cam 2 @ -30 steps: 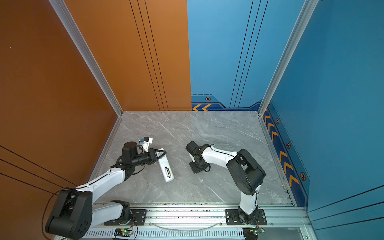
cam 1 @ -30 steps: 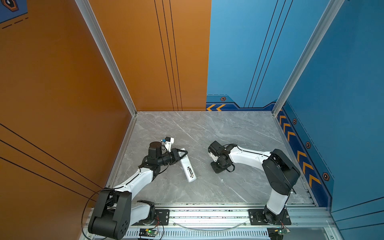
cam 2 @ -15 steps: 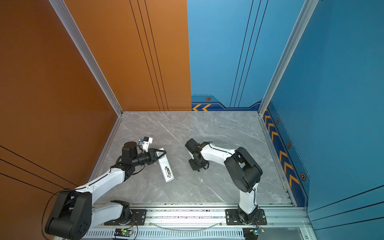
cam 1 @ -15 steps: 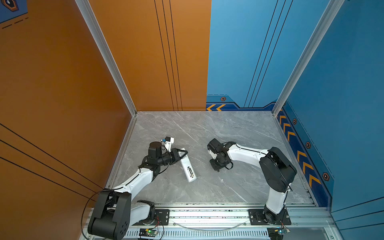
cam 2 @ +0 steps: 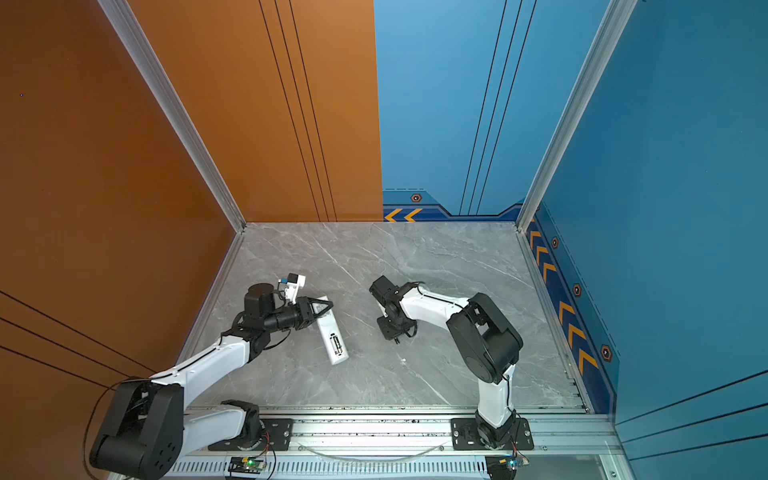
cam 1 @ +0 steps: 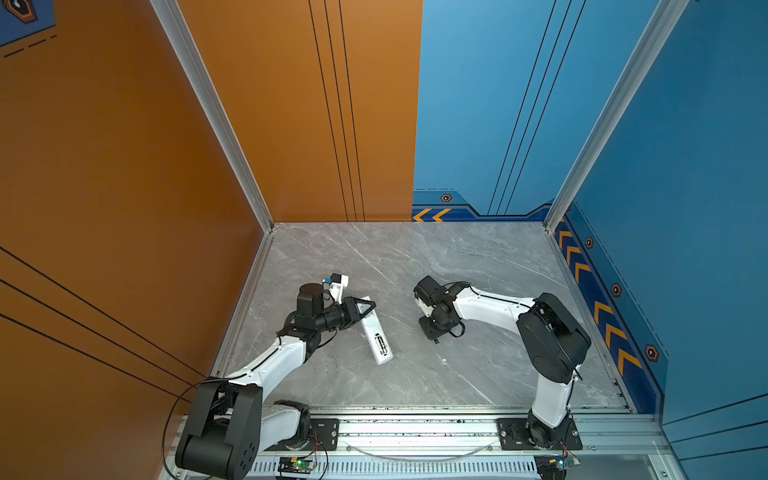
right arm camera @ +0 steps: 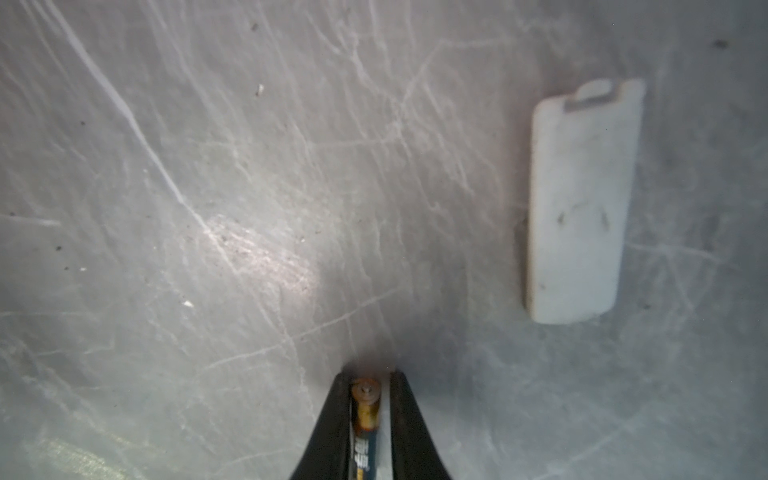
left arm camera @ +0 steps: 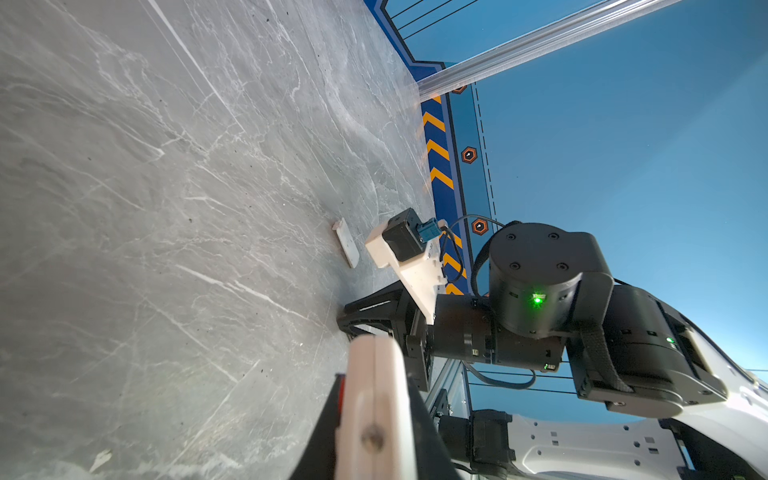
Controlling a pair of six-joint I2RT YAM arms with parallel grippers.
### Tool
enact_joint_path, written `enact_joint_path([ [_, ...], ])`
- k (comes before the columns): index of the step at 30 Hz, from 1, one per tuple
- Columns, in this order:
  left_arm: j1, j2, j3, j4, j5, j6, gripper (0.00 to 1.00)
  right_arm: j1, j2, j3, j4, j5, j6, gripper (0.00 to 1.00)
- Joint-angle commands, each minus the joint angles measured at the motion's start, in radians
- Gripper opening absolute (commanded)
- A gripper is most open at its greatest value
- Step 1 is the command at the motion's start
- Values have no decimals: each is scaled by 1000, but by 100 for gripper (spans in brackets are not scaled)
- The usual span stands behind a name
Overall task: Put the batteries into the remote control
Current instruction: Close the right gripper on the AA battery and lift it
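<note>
The white remote control (cam 1: 375, 332) (cam 2: 331, 334) lies on the marble table with its back up. Its open battery bay (cam 1: 380, 345) holds something dark and gold. My left gripper (cam 1: 366, 306) (cam 2: 323, 306) is shut on the remote's far end; in the left wrist view that end (left arm camera: 370, 415) fills the gap between the black fingers. My right gripper (cam 1: 432, 332) (right arm camera: 368, 376) points down at the table right of the remote. It is closing around a battery (right arm camera: 365, 409) with a dark body and a gold end.
A white battery cover (right arm camera: 582, 203) (left arm camera: 347, 249) lies flat on the table just beyond the right gripper. The right arm (left arm camera: 536, 291) stands close in front of the left gripper. Orange and blue walls enclose the table, and a metal rail (cam 1: 415, 432) runs along its front.
The right arm has swung slightly, its wrist staying low over the same spot on the table. The left arm and the remote have not moved.
</note>
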Motion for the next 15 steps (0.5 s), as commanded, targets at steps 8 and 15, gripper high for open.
enact_joint_path([
  [8,-5,-2,-10,17,-9,11,0,0,70,-38,-13,44,-20,8],
  [15,-10,-8,-13,17,-19,11,0,1,49,-39,-12,44,-21,4],
])
